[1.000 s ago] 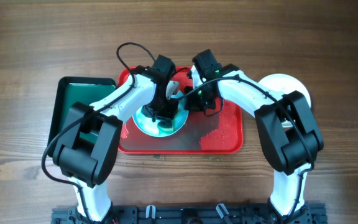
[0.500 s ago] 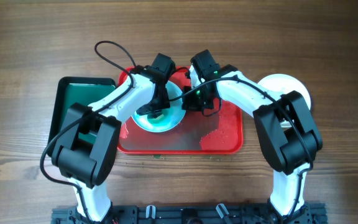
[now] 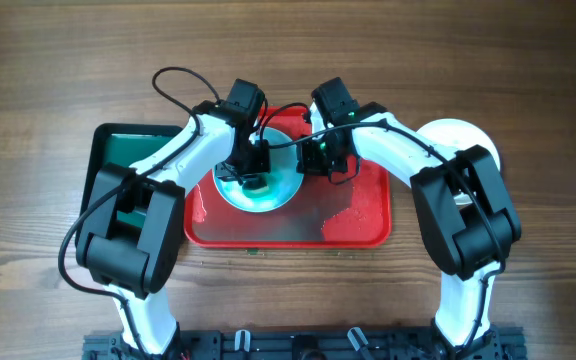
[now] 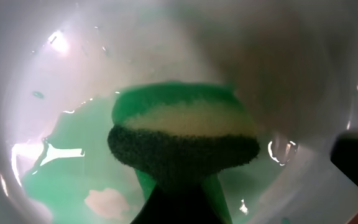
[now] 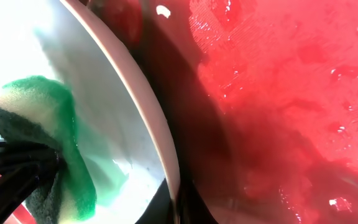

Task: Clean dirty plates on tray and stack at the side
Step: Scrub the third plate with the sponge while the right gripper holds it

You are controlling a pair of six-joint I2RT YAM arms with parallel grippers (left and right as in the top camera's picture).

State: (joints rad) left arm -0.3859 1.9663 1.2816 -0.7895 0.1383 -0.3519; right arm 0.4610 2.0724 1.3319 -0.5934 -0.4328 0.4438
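The left gripper is clamping a green sponge and pressing it onto a wet, green-smeared plate, which is lying on the left half of the red tray. The right gripper is pinching this plate's right rim. A second plate is sitting on the table, right of the tray.

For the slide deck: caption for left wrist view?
Left end effector holds a green sponge on a wet, green-smeared plate.

The sponge is green, pale yellow and dark, the plate white smeared teal-green, the tray red.
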